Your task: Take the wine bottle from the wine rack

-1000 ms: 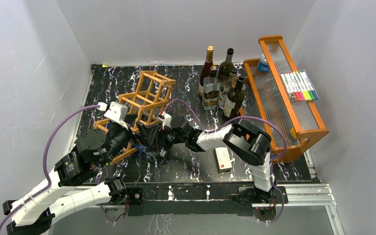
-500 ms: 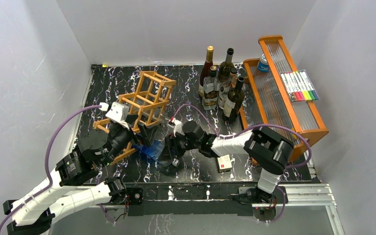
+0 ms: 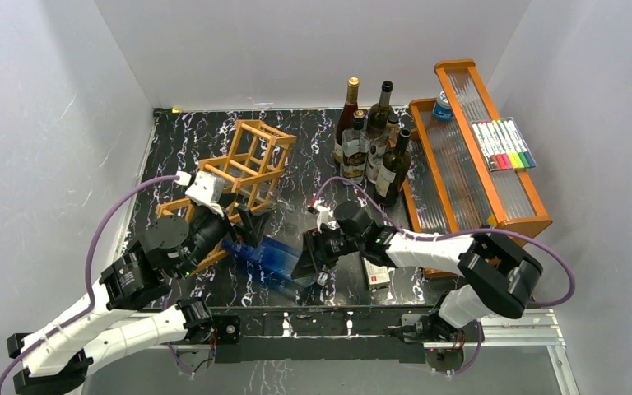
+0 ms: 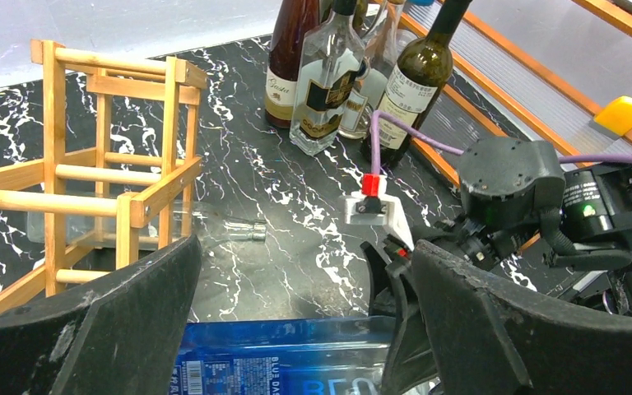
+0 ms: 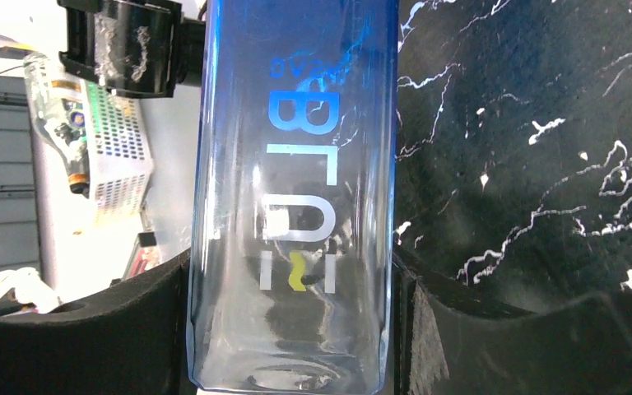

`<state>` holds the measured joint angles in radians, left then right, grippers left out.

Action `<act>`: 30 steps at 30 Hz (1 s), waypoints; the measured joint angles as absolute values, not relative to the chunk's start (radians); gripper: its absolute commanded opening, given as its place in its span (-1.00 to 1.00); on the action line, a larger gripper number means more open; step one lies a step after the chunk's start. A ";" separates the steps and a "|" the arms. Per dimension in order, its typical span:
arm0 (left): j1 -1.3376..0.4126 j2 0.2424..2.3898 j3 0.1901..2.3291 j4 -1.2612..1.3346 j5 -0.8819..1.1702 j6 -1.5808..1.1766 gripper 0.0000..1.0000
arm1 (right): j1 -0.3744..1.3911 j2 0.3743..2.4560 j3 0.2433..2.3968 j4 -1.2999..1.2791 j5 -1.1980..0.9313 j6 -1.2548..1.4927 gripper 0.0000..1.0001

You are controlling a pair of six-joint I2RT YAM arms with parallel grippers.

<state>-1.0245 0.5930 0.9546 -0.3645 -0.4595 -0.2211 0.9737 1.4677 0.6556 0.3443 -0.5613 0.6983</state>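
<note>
The wine rack (image 3: 243, 169), an orange-brown wooden lattice, lies tilted at the middle left; it also shows in the left wrist view (image 4: 107, 173). A clear bottle's neck (image 4: 243, 229) pokes out of its near cell. A blue transparent wine bottle (image 3: 267, 257) lies slanted in front of the rack, clear of the frame. My right gripper (image 3: 306, 262) is shut on its base end, the fingers pressing both sides of the bottle (image 5: 296, 206). My left gripper (image 3: 247, 224) is open at the rack's near end, its jaws wide apart above the blue bottle (image 4: 280, 362).
Several upright bottles (image 3: 374, 144) stand at the back right beside an orange-brown tiered tray (image 3: 477, 156) holding coloured markers (image 3: 504, 145) and a blue can (image 3: 442, 105). A small white box (image 3: 374, 267) lies near the front edge, under the right arm.
My right gripper has drawn the blue bottle out of the rack, rightward and toward the front edge. The left arm has hardly moved.
</note>
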 measured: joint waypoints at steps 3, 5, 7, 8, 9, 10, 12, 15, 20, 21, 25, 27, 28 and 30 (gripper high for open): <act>-1.024 0.601 0.953 -0.356 -0.457 -0.221 0.96 | 0.935 1.433 0.646 0.304 -0.623 0.699 -1.00; -1.024 0.606 0.950 -0.350 -0.456 -0.220 0.96 | 0.911 1.406 0.641 0.268 -0.655 0.696 -1.00; -1.024 0.615 0.949 -0.345 -0.456 -0.219 0.96 | 0.883 1.371 0.640 0.206 -0.683 0.684 -1.00; -1.024 0.621 0.949 -0.344 -0.455 -0.216 0.96 | 0.870 1.355 0.640 0.175 -0.693 0.676 -1.00; -1.024 0.628 0.949 -0.343 -0.453 -0.212 0.96 | 0.855 1.335 0.640 0.138 -0.702 0.667 -1.00; -1.024 0.634 0.949 -0.342 -0.451 -0.208 0.96 | 0.839 1.320 0.640 0.103 -0.711 0.656 -1.00; -1.024 0.654 0.949 -0.336 -0.435 -0.191 0.96 | 0.808 1.294 0.640 0.029 -0.730 0.630 -1.00; -1.024 0.690 0.949 -0.322 -0.389 -0.154 0.96 | 0.767 1.269 0.640 -0.086 -0.736 0.596 -1.00; -1.024 0.756 0.944 -0.298 -0.206 -0.047 0.96 | 0.746 1.255 0.662 -0.216 -0.756 0.533 -1.00; -1.024 0.771 0.939 -0.294 -0.144 -0.010 0.96 | 0.746 1.255 0.672 -0.242 -0.761 0.521 -1.00; -1.024 0.818 0.914 -0.303 0.041 0.115 0.96 | 0.745 1.250 0.696 -0.315 -0.778 0.489 -1.00; -1.024 0.846 0.907 -0.322 0.094 0.175 0.96 | 0.743 1.247 0.705 -0.341 -0.784 0.484 -1.00; -1.025 0.863 0.903 -0.331 0.115 0.207 0.96 | 0.742 1.246 0.711 -0.355 -0.786 0.481 -1.00; -1.025 0.891 0.889 -0.342 0.139 0.262 0.97 | 0.741 1.245 0.720 -0.376 -0.788 0.477 -1.00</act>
<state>-1.0248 0.8913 0.8886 -0.3416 0.1394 0.2623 0.7406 1.2446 0.7200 -0.3763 -0.7876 0.4774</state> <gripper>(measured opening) 0.981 0.716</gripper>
